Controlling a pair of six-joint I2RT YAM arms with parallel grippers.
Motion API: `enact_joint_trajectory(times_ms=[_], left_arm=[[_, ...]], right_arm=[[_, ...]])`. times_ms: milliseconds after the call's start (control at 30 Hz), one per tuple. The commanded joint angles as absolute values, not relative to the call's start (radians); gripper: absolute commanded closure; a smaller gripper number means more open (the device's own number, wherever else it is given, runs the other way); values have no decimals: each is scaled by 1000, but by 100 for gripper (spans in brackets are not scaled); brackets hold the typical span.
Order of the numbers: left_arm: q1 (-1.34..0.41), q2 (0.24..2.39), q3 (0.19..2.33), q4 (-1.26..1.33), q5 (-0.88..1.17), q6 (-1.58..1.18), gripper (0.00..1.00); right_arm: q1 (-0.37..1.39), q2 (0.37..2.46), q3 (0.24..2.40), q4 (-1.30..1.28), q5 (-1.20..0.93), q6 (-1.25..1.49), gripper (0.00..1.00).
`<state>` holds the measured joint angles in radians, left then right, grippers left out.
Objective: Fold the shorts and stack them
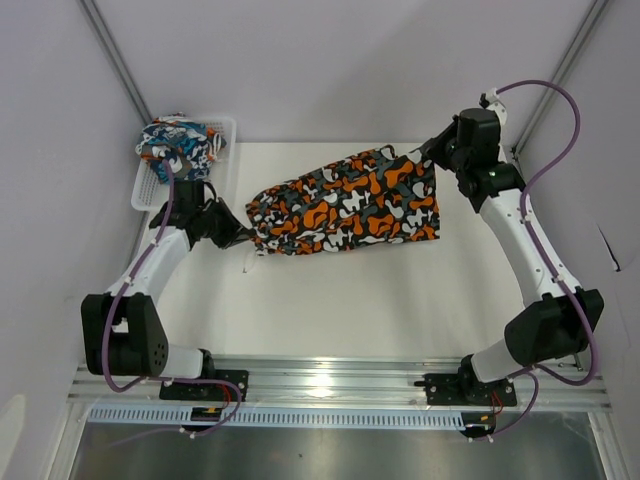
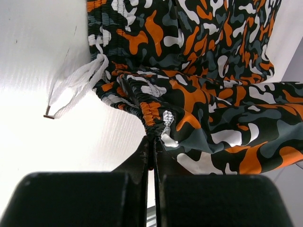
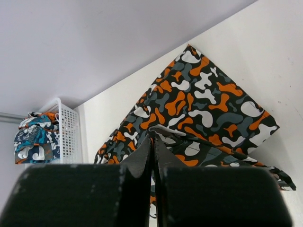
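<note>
The camouflage shorts [image 1: 345, 203] hang stretched between both grippers above the white table. My left gripper [image 1: 243, 237] is shut on the gathered waistband corner [image 2: 154, 120] at the shorts' left end; a white drawstring [image 2: 75, 90] dangles beside it. My right gripper [image 1: 428, 160] is shut on a leg hem edge [image 3: 161, 131] at the far right end. The rest of the shorts [image 3: 199, 104] drapes onto the table. The blue-teal cartoon print shorts [image 1: 178, 142] lie bunched in the white mesh basket [image 1: 225, 128] at the far left, also seen in the right wrist view [image 3: 35, 139].
The basket [image 3: 68, 130] stands against the back wall at the table's left corner, just behind my left arm. The white table [image 1: 380, 300] runs from the shorts to the metal rail [image 1: 330, 385] at the near edge. Grey walls enclose the sides.
</note>
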<state>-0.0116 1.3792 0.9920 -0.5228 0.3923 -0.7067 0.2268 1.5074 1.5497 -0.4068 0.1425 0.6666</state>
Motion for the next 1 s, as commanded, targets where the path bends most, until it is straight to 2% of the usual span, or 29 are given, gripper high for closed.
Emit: enact_joint_trajectory(times_ms=[0, 267, 567, 967], left_arm=[[-3, 1373, 1042, -509, 431, -706, 100], [-3, 1295, 971, -508, 439, -699, 100], [-18, 1135, 874, -508, 436, -736, 100], [-236, 950, 805, -571, 338, -842, 100]], right_arm=[[233, 1460, 1605, -374, 135, 632, 100], [216, 1332, 1540, -409, 129, 624, 100], [209, 1075, 1379, -462, 141, 626, 100], [207, 818, 1223, -595, 141, 635, 100]])
